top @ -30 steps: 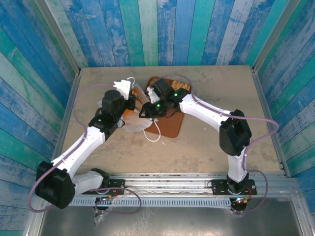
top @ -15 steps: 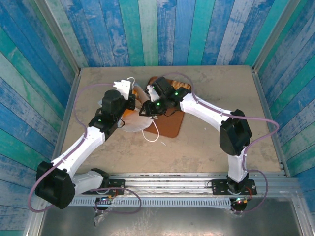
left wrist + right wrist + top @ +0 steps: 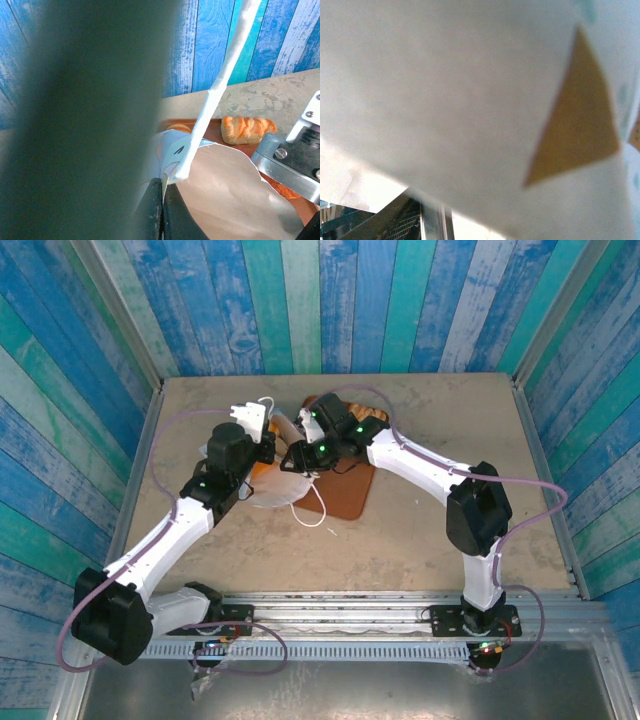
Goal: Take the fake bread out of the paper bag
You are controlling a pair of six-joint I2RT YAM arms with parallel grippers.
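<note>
the paper bag (image 3: 275,490) is seen lying on its side between the two arms, its mouth turned toward the right arm and the brown tray (image 3: 350,495). the left gripper (image 3: 161,199) is clamped shut on the bag's rim, right where the cord handle (image 3: 220,85) is fixed, so the mouth is held up and open. the right gripper (image 3: 293,458) is placed at that mouth, pointed leftward into the bag. white paper is pressed close against its camera and its jaws are hidden, so open or closed cannot be told. one piece of the fake bread (image 3: 248,129), a ridged orange loaf, is found on the tray just beyond the bag's rim, its long axis running across the left wrist view. whatever bread is left inside is hidden by the paper. the coming move is judged to turn on this: the bag's inside lies to the left of the right gripper, along the bag's own length, and the right arm is the nearer one and the only free one. a deeper leftward reach is likely needed, without the rim being dragged along.
</note>
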